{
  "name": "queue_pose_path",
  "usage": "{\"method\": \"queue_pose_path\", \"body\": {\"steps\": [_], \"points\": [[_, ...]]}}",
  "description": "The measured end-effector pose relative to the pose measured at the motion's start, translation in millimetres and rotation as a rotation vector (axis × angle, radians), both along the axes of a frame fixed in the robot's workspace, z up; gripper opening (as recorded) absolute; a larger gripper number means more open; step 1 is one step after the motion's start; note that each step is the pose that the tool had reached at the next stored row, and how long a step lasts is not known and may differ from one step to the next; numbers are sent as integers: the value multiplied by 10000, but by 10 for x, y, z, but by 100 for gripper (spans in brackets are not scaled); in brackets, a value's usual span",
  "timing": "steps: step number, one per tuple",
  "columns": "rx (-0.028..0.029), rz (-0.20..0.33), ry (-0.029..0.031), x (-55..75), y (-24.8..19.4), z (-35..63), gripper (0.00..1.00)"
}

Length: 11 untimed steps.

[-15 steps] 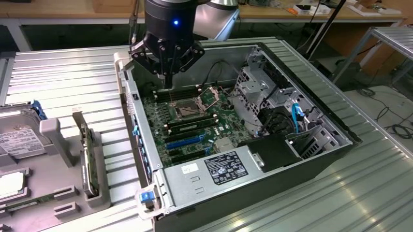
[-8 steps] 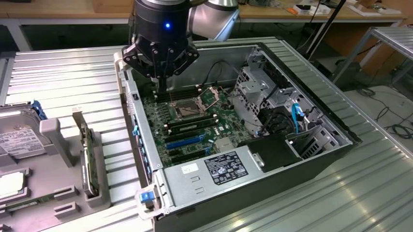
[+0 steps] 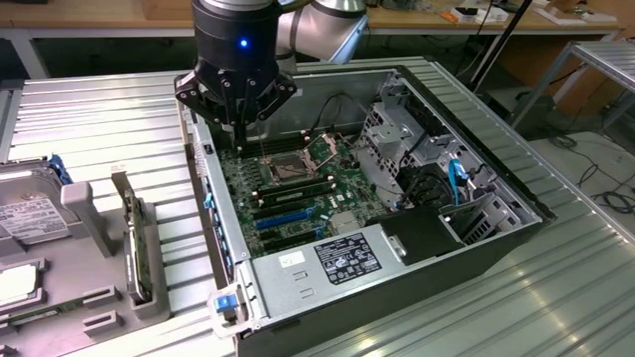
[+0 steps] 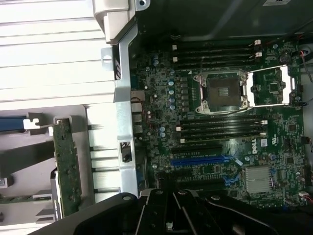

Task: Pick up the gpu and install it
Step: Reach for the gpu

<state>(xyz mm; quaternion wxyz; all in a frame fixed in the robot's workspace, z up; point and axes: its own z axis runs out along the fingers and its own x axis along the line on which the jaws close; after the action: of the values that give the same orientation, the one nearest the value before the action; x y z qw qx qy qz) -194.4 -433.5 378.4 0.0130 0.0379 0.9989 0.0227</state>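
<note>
Gpu [image 3: 134, 234] stands on edge in the gray rack [image 3: 85, 204], just beside the case [image 3: 211, 216], untouched. Gripper [image 3: 241, 137], pinched shut and empty, hangs over the motherboard [image 3: 297, 190]. A clean pick, I judge, needs the fingers squared across the card's top edge and a straight lift.

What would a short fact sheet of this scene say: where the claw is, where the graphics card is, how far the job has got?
claw: shut, empty, pointing down over the circuit board inside the open computer case
graphics card: standing on edge in a grey holder on the table, at the exterior view's left of the case
blue slot on the board: empty
job so far: card not picked up, not installed
</note>
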Motion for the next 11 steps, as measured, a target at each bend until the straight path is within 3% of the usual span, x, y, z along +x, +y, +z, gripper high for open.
{"method": "queue_pose_path", "body": {"steps": [4,11], "points": [[0,-1,0,-90,-50,0,11],[-1,0,0,-346,-238,0,11]]}}
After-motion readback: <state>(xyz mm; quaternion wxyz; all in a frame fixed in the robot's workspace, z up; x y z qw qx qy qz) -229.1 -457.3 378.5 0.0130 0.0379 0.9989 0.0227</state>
